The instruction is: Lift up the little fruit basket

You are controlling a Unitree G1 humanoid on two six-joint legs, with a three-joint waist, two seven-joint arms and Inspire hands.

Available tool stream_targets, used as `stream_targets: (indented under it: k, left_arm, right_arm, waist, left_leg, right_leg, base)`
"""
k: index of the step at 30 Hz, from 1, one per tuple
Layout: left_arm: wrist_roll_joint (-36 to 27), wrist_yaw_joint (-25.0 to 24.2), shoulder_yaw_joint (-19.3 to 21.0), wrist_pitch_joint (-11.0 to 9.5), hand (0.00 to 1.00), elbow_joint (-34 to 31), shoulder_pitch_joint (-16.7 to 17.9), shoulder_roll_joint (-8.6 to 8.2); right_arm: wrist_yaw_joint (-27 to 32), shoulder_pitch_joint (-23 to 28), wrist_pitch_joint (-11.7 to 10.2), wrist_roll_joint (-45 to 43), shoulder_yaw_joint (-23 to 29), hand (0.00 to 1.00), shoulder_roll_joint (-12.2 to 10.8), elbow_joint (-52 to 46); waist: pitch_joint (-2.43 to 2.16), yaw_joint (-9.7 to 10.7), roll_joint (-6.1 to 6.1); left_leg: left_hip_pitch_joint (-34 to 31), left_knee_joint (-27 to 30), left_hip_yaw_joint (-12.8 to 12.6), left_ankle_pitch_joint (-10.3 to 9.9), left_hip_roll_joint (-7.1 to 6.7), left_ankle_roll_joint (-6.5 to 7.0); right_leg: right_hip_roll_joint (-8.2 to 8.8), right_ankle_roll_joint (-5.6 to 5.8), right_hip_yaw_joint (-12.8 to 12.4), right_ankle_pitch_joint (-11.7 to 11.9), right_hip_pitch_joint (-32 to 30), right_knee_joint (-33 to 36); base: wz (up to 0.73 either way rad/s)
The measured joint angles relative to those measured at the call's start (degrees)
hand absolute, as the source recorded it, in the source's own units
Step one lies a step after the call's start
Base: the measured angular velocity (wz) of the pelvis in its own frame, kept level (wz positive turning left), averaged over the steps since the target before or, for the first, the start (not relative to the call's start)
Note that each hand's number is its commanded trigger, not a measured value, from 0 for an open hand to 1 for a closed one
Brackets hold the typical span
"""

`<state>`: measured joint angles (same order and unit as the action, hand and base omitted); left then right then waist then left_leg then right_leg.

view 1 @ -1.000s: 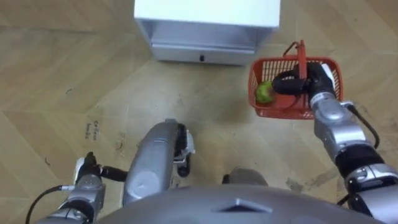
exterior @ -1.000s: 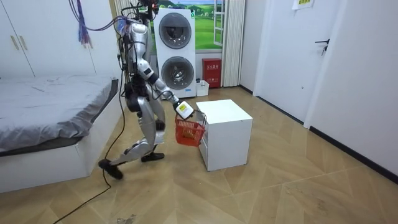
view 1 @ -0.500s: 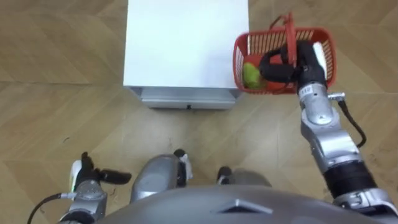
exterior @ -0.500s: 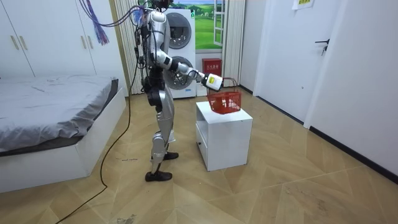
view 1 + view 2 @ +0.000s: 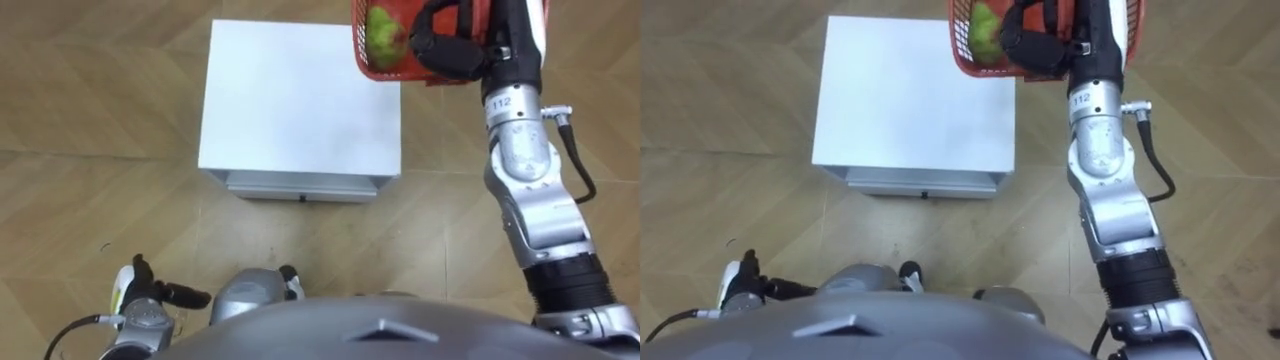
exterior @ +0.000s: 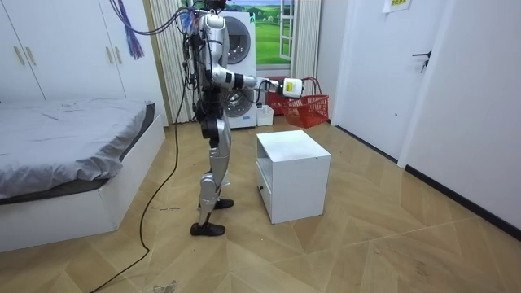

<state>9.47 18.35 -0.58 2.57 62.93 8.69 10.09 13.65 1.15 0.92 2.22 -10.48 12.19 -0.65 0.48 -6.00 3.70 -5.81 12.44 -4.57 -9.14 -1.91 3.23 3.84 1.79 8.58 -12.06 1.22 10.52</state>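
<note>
A red plastic fruit basket [image 5: 368, 66] hangs in the air beyond the far right corner of a white cabinet [image 5: 300, 100]. A green fruit [image 5: 381, 30] lies inside it. My right hand [image 5: 445, 50] is shut on the basket's handle, with the arm stretched forward. In the room view I stand upright beside the cabinet [image 6: 293, 175] and hold the basket [image 6: 309, 111] out at chest height, above the cabinet's top. My left hand [image 5: 150, 298] hangs at my side, lower left, fingers straight and holding nothing.
The cabinet has a drawer front [image 5: 300, 186] facing me. A bed [image 6: 73, 155] lies at the room view's left, stacked washing machines [image 6: 232, 69] stand behind me, and a door [image 6: 427, 81] is at the right. Bare wood floor surrounds the cabinet.
I have straightened up from a bent stride. My right hand has raised the basket from low beside the cabinet, past its top, to chest height.
</note>
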Motion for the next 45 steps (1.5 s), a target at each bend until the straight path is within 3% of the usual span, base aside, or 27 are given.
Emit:
stream_targets:
  k: [4,8,11,20,27,31,36,45]
  left_arm:
    - [1.53,0.01,-0.1,1.3,0.0,1.6,-0.03,-0.03]
    - [1.53,-0.23,-0.13,3.12,0.0,3.55,0.02,-0.35]
    - [2.25,-0.83,0.12,3.77,0.0,3.53,0.76,-0.48]
    - [6.26,-4.07,0.46,5.03,0.0,3.42,2.15,-0.47]
    - [6.32,-4.63,0.43,5.0,0.0,3.26,2.18,-0.55]
    - [6.27,-5.05,0.41,4.88,0.0,3.37,2.21,-0.49]
    - [6.29,-5.43,0.32,4.58,0.0,3.46,2.2,-0.27]
    - [5.88,-6.73,0.15,4.54,0.0,3.5,2.28,-0.14]
  right_arm:
    - [-0.02,-0.19,0.07,0.08,-1.7,1.0,-0.06,0.15]
    - [-0.14,-1.33,0.52,1.12,-3.25,1.0,-0.09,3.39]
    - [-1.38,-1.51,1.77,1.75,-3.85,1.0,-0.67,4.72]
    - [-2.56,-6.83,2.16,1.74,-4.14,1.0,-2.49,14.06]
    - [-2.7,-8.59,2.24,1.99,-6.33,1.0,-3.59,24.59]
    - [-2.31,-8.84,2.29,1.67,-6.26,1.0,-3.42,25.54]
    - [-1.46,-10.28,2.29,1.81,-6.25,1.0,-2.71,27.5]
    - [-0.57,-16.06,2.27,4.29,-5.58,1.0,-2.3,34.58]
  waist:
    - [0.09,-1.53,-0.01]
    - [0.94,-2.46,0.11]
    - [0.9,-3.38,0.19]
    - [0.45,-5.51,0.13]
    - [0.18,-7.15,-0.29]
    - [0.25,-7.12,-0.6]
    - [0.67,-7.31,-1.21]
    - [0.89,-7.19,-0.86]
  left_leg:
    - [0.54,-0.06,0.02,0.0,0.07,0.0]
    - [0.25,-0.05,0.57,-0.07,0.05,-0.37]
    - [-1.55,0.6,1.13,-0.05,-0.07,-0.42]
    - [-5.5,3.1,3.6,0.11,-0.62,-0.33]
    - [-7.6,3.88,3.68,0.12,-0.69,-0.32]
    - [-9.2,4.44,4.03,0.12,-0.68,-0.31]
    - [-10.58,5.26,5.1,0.17,-0.89,-0.15]
    - [-12.79,6.26,6.22,0.44,-1.3,0.3]
  right_leg:
    - [0.02,0.0,0.85,0.0,0.52,-0.04]
    - [0.06,0.0,2.18,0.0,0.54,-0.04]
    - [0.16,0.0,3.35,0.0,-0.39,0.15]
    - [0.43,-0.04,7.15,0.02,-2.39,0.29]
    - [0.44,-0.04,7.41,0.02,-3.55,0.37]
    - [0.66,-0.01,8.11,0.0,-5.23,1.4]
    - [1.12,0.24,9.35,-0.2,-6.59,3.14]
    - [1.41,0.26,10.69,-0.22,-8.23,4.31]
  base:
    - [0.0]
    - [0.08]
    - [0.09]
    - [0.16]
    - [0.04]
    - [0.04]
    - [0.1]
    - [0.07]
